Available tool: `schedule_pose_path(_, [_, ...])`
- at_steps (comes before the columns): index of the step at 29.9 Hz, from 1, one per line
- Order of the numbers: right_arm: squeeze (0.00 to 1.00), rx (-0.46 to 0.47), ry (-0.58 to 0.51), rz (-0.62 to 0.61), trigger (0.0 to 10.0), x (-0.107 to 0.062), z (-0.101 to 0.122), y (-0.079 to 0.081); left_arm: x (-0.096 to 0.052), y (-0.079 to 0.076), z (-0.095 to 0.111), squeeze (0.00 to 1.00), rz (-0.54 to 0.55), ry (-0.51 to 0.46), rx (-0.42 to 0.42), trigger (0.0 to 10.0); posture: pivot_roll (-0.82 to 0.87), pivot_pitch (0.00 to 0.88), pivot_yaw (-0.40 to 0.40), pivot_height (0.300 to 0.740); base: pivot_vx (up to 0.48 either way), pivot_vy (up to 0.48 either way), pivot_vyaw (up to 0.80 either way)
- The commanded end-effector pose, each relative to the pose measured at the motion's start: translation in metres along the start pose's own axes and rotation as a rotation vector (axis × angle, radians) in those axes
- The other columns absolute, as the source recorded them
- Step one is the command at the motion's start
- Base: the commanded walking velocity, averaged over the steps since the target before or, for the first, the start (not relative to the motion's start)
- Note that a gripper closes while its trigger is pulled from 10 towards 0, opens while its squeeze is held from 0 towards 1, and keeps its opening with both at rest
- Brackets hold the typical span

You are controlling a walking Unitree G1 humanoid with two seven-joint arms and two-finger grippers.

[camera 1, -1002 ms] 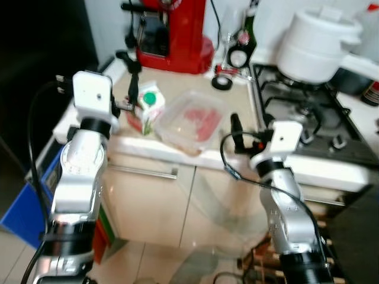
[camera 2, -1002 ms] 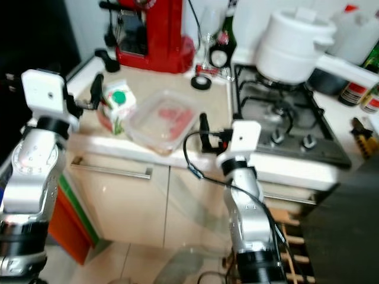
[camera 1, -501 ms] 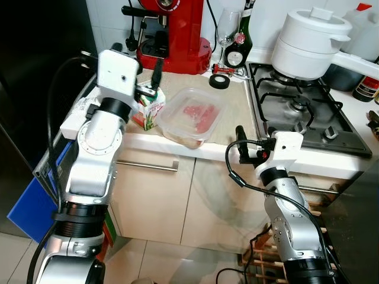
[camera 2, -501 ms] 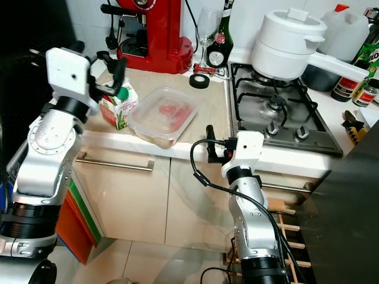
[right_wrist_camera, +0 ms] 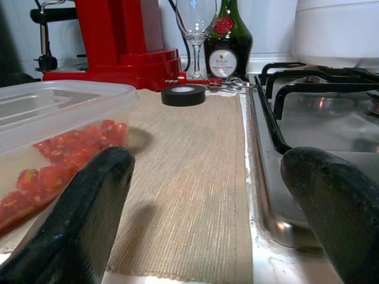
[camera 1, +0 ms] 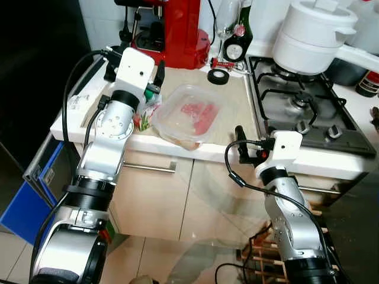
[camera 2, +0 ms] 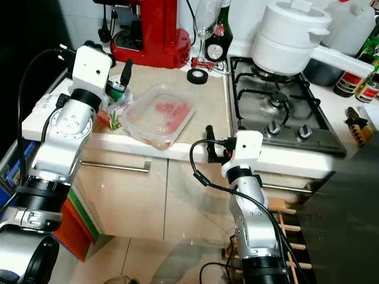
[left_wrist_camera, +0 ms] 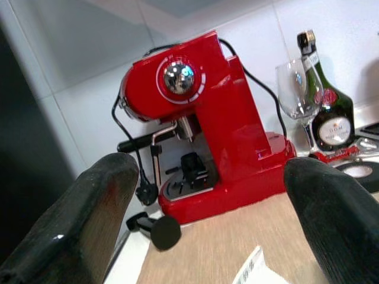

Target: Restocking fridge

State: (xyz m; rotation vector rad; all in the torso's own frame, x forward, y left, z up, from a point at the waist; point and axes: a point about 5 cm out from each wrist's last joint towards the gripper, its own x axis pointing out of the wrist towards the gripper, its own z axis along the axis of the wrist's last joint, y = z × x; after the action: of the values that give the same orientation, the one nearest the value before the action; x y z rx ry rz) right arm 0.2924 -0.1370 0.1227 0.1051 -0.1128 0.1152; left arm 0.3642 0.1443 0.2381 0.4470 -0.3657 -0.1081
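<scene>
We note the beige kitchen counter [camera 1: 234, 112] beside the steel gas hob [camera 1: 302, 112], which carries a large white lidded pot [camera 1: 314, 35]. A red espresso machine [camera 1: 177, 29] stands at the back of the counter. The clear plastic lidded container of red food [camera 1: 189, 115] lies near the counter's front edge. Just beside it, on the robot's left, stands the small white carton with a green cap [camera 2: 115, 100]. Our left gripper [camera 1: 155, 76] is spread wide directly over that carton, holding nothing. Our right gripper [camera 1: 239, 145] is also spread wide and empty, at the counter's front edge near the container.
</scene>
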Motion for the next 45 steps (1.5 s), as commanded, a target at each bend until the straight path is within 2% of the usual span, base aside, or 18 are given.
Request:
schedule_pose_path(1, [0.0,-0.008,0.002,-0.008,10.0,-0.001,0.001,-0.003,0.002,0.0,0.004,0.0,0.005,-0.021,0.007,10.0,0.02,0.0,-0.056,0.74,0.0,0.0,0.0])
schedule_pose_path(8, [0.0,-0.008,0.007,-0.007,10.0,-0.001,0.0,-0.003,-0.003,-0.006,0.014,0.0,-0.008,-0.054,-0.011,10.0,0.03,0.0,-0.049,0.74,0.0,0.0,0.0])
schedule_pose_path(11, [0.0,-0.016,0.001,-0.013,10.0,-0.002,0.001,-0.005,-0.018,-0.001,0.021,0.0,-0.014,-0.079,-0.078,10.0,0.02,0.0,-0.04,0.74,0.0,0.0,0.0])
schedule_pose_path(13, [0.0,-0.022,0.006,-0.028,10.0,-0.003,0.0,-0.009,-0.035,-0.006,0.027,0.0,-0.096,-0.105,-0.216,10.0,0.03,0.0,-0.038,0.74,0.0,0.0,0.0])
schedule_pose_path(14, [0.0,-0.022,0.006,-0.028,10.0,-0.003,0.0,-0.009,-0.035,-0.006,0.027,0.0,-0.096,-0.105,-0.216,10.0,0.03,0.0,-0.038,0.74,0.0,0.0,0.0])
schedule_pose_path(15, [0.0,-0.034,0.013,-0.034,10.0,-0.006,-0.002,-0.012,-0.055,-0.016,0.035,0.0,-0.253,-0.123,-0.364,10.0,0.04,0.0,-0.041,0.74,0.0,0.0,0.0])
schedule_pose_path(16, [0.0,-0.035,0.016,-0.034,10.0,-0.006,-0.003,-0.013,-0.066,-0.02,0.04,0.0,-0.34,-0.14,-0.399,10.0,0.05,0.0,-0.049,0.74,0.0,0.0,0.0])
schedule_pose_path(18, [0.0,-0.043,0.03,-0.031,10.0,-0.007,-0.006,-0.014,-0.085,-0.024,0.043,0.0,-0.49,-0.119,-0.444,10.0,0.07,0.0,-0.058,0.74,0.0,0.0,0.0])
schedule_pose_path(22, [0.0,-0.041,0.04,-0.022,10.0,-0.004,-0.009,-0.014,-0.101,-0.027,0.031,0.0,-0.558,-0.047,-0.418,10.0,0.09,0.0,-0.066,0.74,0.0,0.0,0.0])
schedule_pose_path(25, [0.0,-0.035,0.041,-0.017,10.0,0.001,-0.01,-0.013,-0.107,-0.036,0.013,0.0,-0.506,0.046,-0.383,10.0,0.09,0.0,-0.066,0.74,0.0,0.0,0.0])
schedule_pose_path(28, [0.0,-0.042,0.047,-0.025,10.0,0.002,-0.013,-0.016,-0.114,-0.036,-0.016,0.0,-0.287,0.167,-0.361,10.0,0.09,0.0,-0.062,0.74,0.0,0.0,0.0])
schedule_pose_path(29, [0.0,-0.042,0.047,-0.025,10.0,0.002,-0.013,-0.016,-0.114,-0.036,-0.016,0.0,-0.287,0.167,-0.361,10.0,0.09,0.0,-0.062,0.74,0.0,0.0,0.0])
schedule_pose_path(30, [0.0,-0.045,0.052,-0.035,10.0,-0.001,-0.015,-0.018,-0.128,-0.029,-0.043,0.0,-0.131,0.282,-0.341,10.0,0.08,0.0,-0.056,0.74,0.0,0.0,0.0])
schedule_pose_path(31, [0.0,-0.047,0.056,-0.041,10.0,-0.004,-0.017,-0.019,-0.138,-0.026,-0.054,0.0,-0.093,0.325,-0.334,10.0,0.08,0.0,-0.056,0.74,0.0,0.0,0.0])
schedule_pose_path(32, [0.0,-0.047,0.056,-0.041,10.0,-0.004,-0.017,-0.019,-0.138,-0.026,-0.054,0.0,-0.093,0.325,-0.334,10.0,0.08,0.0,-0.056,0.74,0.0,0.0,0.0])
schedule_pose_path(34, [0.0,-0.053,0.065,-0.057,10.0,-0.009,-0.021,-0.022,-0.157,-0.028,-0.07,0.0,-0.086,0.381,-0.319,10.0,0.08,0.0,-0.058,0.74,0.0,0.0,0.0])
schedule_pose_path(36, [0.0,-0.058,0.071,-0.064,10.0,-0.013,-0.025,-0.023,-0.159,-0.032,-0.071,0.0,-0.101,0.375,-0.314,10.0,0.08,0.0,-0.061,0.74,0.0,0.0,0.0])
schedule_pose_path(45, [0.0,-0.062,0.091,-0.041,10.0,-0.011,-0.029,-0.021,-0.144,-0.046,-0.059,0.0,-0.166,0.271,-0.326,10.0,0.07,0.0,-0.061,0.74,0.0,0.05,-0.47])
